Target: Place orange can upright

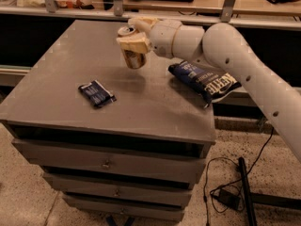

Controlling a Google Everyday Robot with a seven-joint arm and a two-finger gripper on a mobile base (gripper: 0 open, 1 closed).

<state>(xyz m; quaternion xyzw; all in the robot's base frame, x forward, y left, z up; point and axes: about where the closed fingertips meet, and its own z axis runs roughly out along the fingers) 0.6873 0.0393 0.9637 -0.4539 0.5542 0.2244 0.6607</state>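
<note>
**Orange can (pixel 135 60): held off the table, nearly upright**

Item: orange can, a small metal drink can with a golden-orange body and silver ends.

Location: above the far middle of the grey table (pixel 155 112). It appears clear of the surface, with a faint shadow on the top just beneath it.

Holder: the gripper (pixel 132 44), at the end of the white arm (pixel 225 55) that reaches in from the right. Its tan fingers are clamped across the upper half of the can, one to each side. The lower half hangs free below them.

Key relation: the can's long axis runs close to vertical. The silver top end shows above the fingers and leans a little to the left and far side, so the lower end points down and slightly toward the near side. The bare table lies directly below the can, so the coming move is likely a straight drop with a small correction to the tilt.

Judgement: the bottom rim should meet the surface flat. If the lean is kept, the can may rock or tip when let go.

Nearby items:
- small dark packet (pixel 96 93), near left of the can, well apart.
- blue snack bag (pixel 204 81), to the right under the arm, near but not beneath the can.
</note>
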